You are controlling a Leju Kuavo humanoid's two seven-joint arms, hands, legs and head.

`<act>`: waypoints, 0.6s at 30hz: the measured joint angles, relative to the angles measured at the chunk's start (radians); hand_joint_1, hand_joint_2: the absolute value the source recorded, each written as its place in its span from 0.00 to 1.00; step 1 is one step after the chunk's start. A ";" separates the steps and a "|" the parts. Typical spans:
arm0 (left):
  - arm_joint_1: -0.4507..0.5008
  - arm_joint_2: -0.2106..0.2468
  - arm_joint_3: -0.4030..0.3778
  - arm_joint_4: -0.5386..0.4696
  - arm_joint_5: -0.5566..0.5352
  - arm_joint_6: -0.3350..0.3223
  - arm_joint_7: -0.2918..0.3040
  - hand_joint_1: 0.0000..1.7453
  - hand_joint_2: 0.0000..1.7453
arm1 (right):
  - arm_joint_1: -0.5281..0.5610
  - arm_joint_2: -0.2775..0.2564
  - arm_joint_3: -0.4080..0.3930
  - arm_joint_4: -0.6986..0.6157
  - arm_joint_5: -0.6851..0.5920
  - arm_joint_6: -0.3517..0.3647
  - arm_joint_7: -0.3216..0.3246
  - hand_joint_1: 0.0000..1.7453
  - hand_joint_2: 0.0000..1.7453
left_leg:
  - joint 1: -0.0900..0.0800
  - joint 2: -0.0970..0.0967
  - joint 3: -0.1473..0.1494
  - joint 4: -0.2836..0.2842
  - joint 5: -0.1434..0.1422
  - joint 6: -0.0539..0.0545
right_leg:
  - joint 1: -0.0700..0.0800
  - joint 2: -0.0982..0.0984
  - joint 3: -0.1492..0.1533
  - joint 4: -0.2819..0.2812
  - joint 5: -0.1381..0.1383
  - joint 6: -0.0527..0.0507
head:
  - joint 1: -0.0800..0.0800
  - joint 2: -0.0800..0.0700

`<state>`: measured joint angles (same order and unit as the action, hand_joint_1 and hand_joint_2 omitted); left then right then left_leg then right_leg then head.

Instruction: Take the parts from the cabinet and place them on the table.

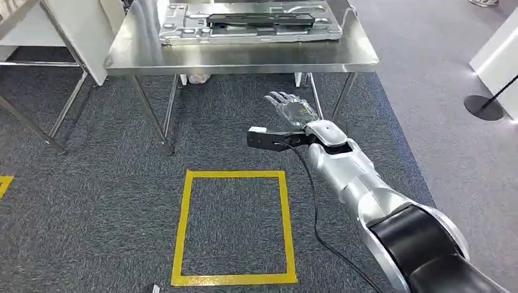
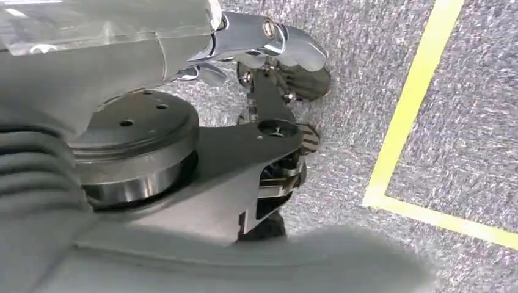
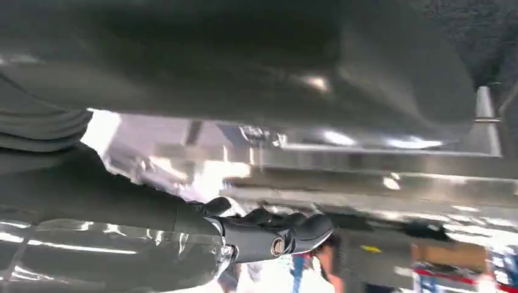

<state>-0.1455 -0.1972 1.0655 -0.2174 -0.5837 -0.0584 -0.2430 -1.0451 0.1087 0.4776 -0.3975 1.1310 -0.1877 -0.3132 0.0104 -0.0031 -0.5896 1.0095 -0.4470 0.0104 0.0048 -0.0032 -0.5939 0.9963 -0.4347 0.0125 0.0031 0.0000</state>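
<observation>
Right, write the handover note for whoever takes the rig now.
Right robot hand: raised over the carpet before the table, fingers spread, holding nothing.
Left robot hand: hangs low over the carpet by the yellow tape square; nothing seen in it, finger state unclear.
Parts: a grey metal part with a black bar on it lies on the steel table.
Left: whether more parts remain can't be told; the cabinet is out of sight.
</observation>
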 joint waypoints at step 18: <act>0.018 0.020 0.007 0.000 0.045 -0.003 -0.020 0.00 1.00 | 0.325 -0.081 -0.323 0.078 -0.361 0.133 0.015 0.00 0.00 | 0.001 -0.005 0.013 0.001 -0.012 0.008 | -0.007 -0.001 0.000 0.000 0.005 0.015 | -0.003 0.000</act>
<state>-0.1274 -0.1770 1.0727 -0.2174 -0.5383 -0.0610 -0.2632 -0.7198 0.0275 0.1543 -0.3197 0.7700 -0.0547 -0.2980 0.0117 -0.0080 -0.5765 1.0106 -0.4586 0.0183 -0.0021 -0.0042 -0.5941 0.9960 -0.4298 0.0274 -0.0004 0.0004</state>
